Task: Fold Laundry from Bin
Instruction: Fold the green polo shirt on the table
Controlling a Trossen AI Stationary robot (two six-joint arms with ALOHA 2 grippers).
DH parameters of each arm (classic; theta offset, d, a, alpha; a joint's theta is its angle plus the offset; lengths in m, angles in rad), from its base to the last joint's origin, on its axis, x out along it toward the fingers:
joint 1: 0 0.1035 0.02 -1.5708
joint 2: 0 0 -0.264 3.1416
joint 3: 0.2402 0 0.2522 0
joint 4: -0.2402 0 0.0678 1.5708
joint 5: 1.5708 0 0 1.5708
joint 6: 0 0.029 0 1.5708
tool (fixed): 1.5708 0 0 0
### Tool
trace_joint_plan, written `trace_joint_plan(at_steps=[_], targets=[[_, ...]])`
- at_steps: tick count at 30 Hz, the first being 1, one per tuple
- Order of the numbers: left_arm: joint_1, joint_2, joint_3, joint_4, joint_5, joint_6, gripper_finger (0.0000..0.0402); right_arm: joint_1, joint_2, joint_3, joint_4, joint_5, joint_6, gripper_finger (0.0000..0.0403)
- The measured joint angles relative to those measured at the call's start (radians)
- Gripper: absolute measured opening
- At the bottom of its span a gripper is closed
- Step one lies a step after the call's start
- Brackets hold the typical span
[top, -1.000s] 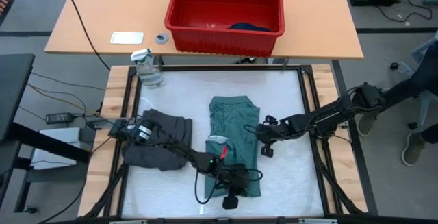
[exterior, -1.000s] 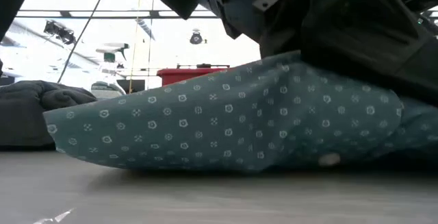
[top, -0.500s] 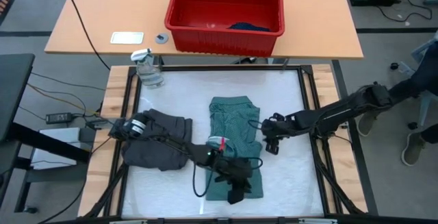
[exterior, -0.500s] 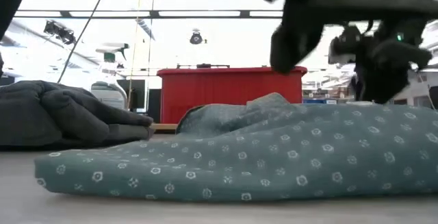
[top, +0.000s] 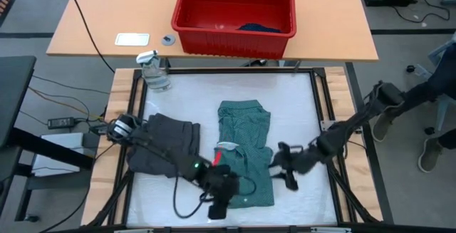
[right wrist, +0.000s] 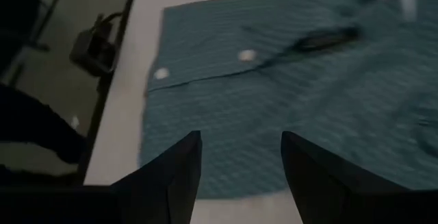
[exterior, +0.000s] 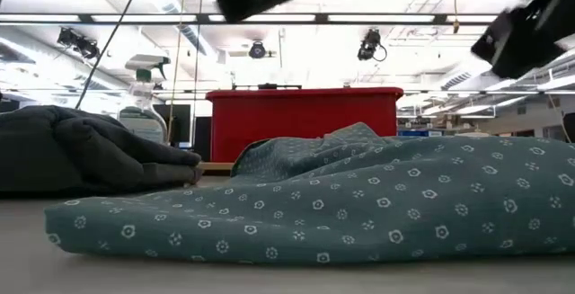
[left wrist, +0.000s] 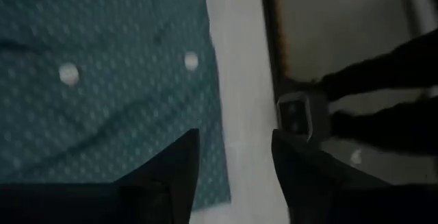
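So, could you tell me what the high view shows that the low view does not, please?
Only the high view shows both arms whole, the left gripper and right gripper open beside the teal shirt, a spray bottle and a dark blue piece inside the bin. Only the low view shows the room's ceiling lights. Both show the shirt, the grey garment and the bin.

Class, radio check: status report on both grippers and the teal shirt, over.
Left gripper and right gripper: jaws open, empty, flanking the shirt's near end. Teal dotted shirt folded flat on the table. Nothing in the way.
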State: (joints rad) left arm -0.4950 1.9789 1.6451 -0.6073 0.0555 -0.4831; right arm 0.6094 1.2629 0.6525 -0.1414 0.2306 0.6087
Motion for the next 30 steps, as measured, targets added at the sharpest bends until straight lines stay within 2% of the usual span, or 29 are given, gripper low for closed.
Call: trace_joint_plan(at_steps=[5,12,16,22,25,30], targets=[[-0.076,0.068,-0.002,-0.044,-0.095,0.012,0.0209,0.088,0.215,0.233,-0.16,0.042,-0.016,0.0208],[-0.144,0.147,0.001,0.048,-0.188,-0.024,0.0228,0.189,0.51,0.532,-0.311,0.11,0.17,0.0208],[-0.172,0.185,-0.001,0.051,-0.202,-0.053,0.0233,0.227,0.635,0.657,-0.449,0.159,0.278,0.0208],[-0.191,0.227,0.001,0.044,-0.235,-0.071,0.0233,0.246,0.757,0.747,-0.52,0.153,0.306,0.0208],[-0.193,0.232,0.002,0.037,-0.298,-0.105,0.0232,0.246,0.784,0.757,-0.516,0.145,0.314,0.0204],[-0.187,0.234,0.001,0.031,-0.364,-0.119,0.0196,0.238,0.808,0.753,-0.524,0.132,0.345,0.0168]])
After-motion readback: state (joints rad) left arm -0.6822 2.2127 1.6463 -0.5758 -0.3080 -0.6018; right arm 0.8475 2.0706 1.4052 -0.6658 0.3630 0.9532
